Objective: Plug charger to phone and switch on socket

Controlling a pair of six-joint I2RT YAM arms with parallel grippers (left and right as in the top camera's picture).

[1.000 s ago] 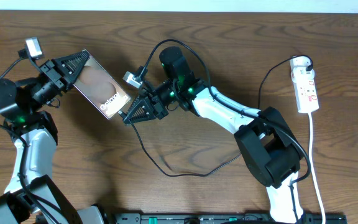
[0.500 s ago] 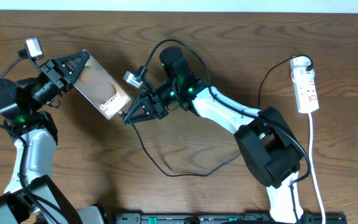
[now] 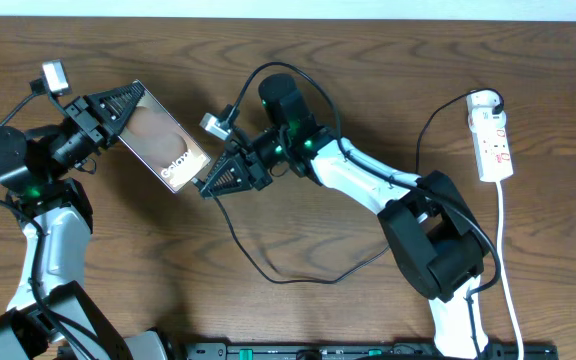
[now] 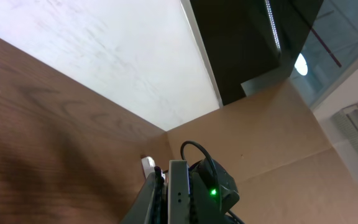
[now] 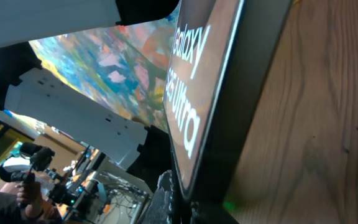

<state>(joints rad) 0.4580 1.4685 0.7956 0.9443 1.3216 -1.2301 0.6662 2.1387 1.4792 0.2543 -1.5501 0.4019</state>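
Two claws meet at one phone [image 3: 163, 138], and the plug-in turns on how its lettered end lines up with the right one. The left claw [image 3: 116, 103] is clamped on the phone's upper-left end and holds it tilted off the table [image 3: 298, 50]. The phone's long axis runs down and to the right in the overhead view, so the end with the white lettering points straight at the right claw [image 3: 211, 184]. That claw is closed, and since the thin black charger [image 3: 298, 279] trails out from under it, I judge it is pinching the charger near its tip; the tip itself is hidden. The right claw sits just beside the lower-right short edge of the phone, far nearer than anything else. Its wrist camera shows the phone [image 5: 197, 93] looming right above the fingers, though whether tip and port already touch cannot be told. The socket [image 3: 493, 140] lies well apart at the far right, with neither claw near its switches.
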